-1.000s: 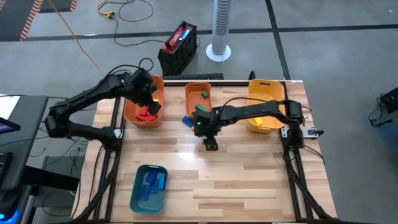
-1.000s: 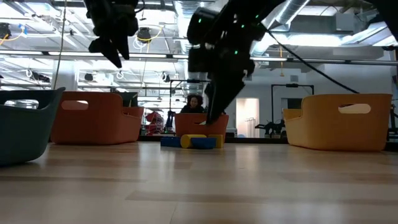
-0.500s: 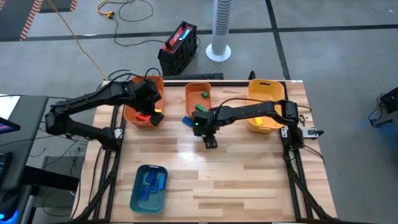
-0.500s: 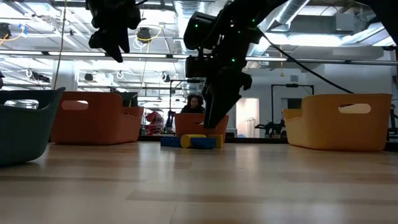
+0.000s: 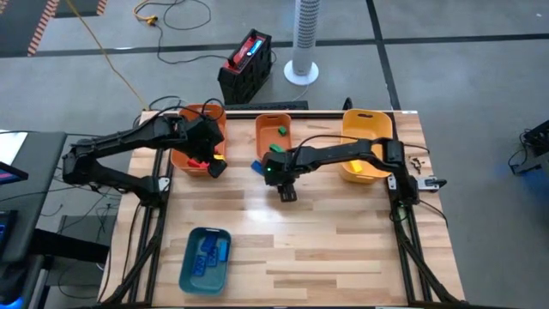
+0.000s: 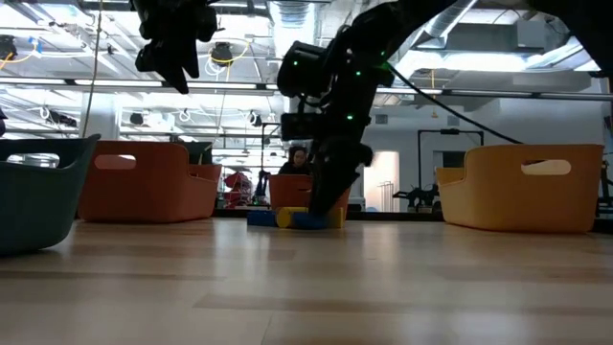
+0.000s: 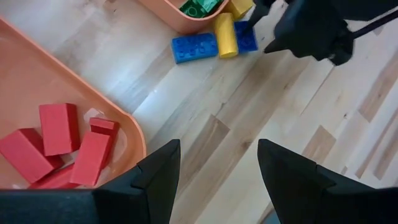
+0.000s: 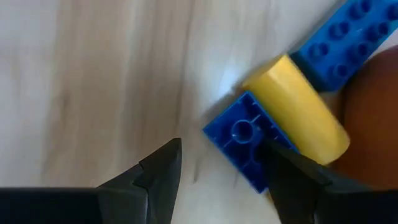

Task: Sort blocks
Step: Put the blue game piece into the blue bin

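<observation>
Two grippers, both spread and empty | right gripper [image 8: 217,180] low over blue block [image 8: 245,142] touching yellow block [image 8: 297,109], beside middle orange bin [image 5: 274,137] | left gripper [image 7: 217,168] above edge of left orange bin [image 7: 74,81] with red blocks [image 7: 59,146] | no writing legible

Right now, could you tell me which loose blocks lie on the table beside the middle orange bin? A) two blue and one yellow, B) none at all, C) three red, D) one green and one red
A: the left wrist view shows a long blue block, a yellow block and a smaller blue block on the wood beside the middle orange bin.
</observation>
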Available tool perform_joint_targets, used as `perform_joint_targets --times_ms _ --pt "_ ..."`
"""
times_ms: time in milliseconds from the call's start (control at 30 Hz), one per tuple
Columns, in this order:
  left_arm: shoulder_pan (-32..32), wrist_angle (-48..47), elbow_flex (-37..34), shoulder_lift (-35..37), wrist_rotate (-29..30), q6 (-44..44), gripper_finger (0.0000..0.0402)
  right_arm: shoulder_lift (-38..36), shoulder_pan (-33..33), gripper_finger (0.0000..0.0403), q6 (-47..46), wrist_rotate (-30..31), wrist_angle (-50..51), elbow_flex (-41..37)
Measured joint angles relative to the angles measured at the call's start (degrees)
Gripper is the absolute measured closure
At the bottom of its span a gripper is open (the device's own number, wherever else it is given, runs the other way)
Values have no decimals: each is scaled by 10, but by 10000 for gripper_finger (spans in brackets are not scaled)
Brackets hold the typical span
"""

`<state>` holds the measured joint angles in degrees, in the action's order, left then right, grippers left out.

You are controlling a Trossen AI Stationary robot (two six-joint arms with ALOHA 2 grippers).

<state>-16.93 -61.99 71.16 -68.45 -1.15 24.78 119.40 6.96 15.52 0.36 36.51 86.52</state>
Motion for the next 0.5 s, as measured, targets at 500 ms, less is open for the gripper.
perform_joint_targets --times_ms 500 --pt "0 -6 0 23 9 0 191 -2 -52 222 -41 -5 30 1"
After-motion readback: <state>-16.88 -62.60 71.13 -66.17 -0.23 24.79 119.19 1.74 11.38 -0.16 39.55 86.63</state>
